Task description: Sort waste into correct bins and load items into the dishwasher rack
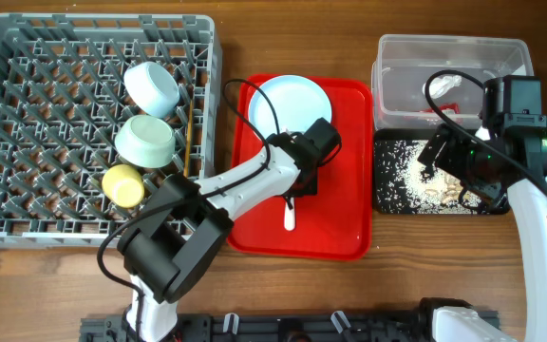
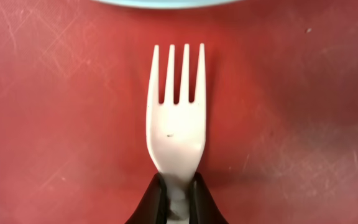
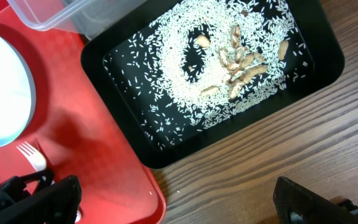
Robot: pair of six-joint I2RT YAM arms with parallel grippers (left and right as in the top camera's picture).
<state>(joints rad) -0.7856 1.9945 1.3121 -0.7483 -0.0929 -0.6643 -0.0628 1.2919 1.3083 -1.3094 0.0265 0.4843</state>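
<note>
At the left gripper [image 2: 177, 186]: jaws drawn narrow onto the white plastic fork [image 2: 176, 130], with a finger [image 2: 149, 200] pressed on each side of its neck just below the tines.
Fork: flat on the red tray [image 2: 55, 124], with its tines aimed at 12 o'clock in the left wrist view.
Pale blue plate [image 1: 285, 103]: on the same tray at 12 o'clock of the fork, its rim near the tine tips but apart from them.
Right gripper [image 3: 176, 190]: spread wide and holding nothing, hanging over the black tray.
Black tray [image 3: 143, 158]: at 12 o'clock of the right gripper in the right wrist view. From overhead it sits just beside the red tray at its 3 o'clock.
Rice grains [image 3: 173, 84]: scattered across the black tray in a rough ring.
Beige scraps [image 3: 241, 65]: clustered on the ring's 3 o'clock side.
Clear tub [image 1: 397, 57]: at 12 o'clock of the black tray and close against it. A crumpled white tissue [image 1: 450, 84] and a bit of red wrapper [image 1: 425, 114] show through its wall.
Dishwasher rack [image 1: 27, 190]: at 9 o'clock of the red tray.
Rack load: pale blue bowl [image 1: 152, 87], pale green bowl [image 1: 147, 141] and yellow cup [image 1: 123, 184], tilted among the pegs in a line running 12 to 6 o'clock.
Chopstick [image 1: 190, 142]: at 3 o'clock of the bowls, near the rack wall.
</note>
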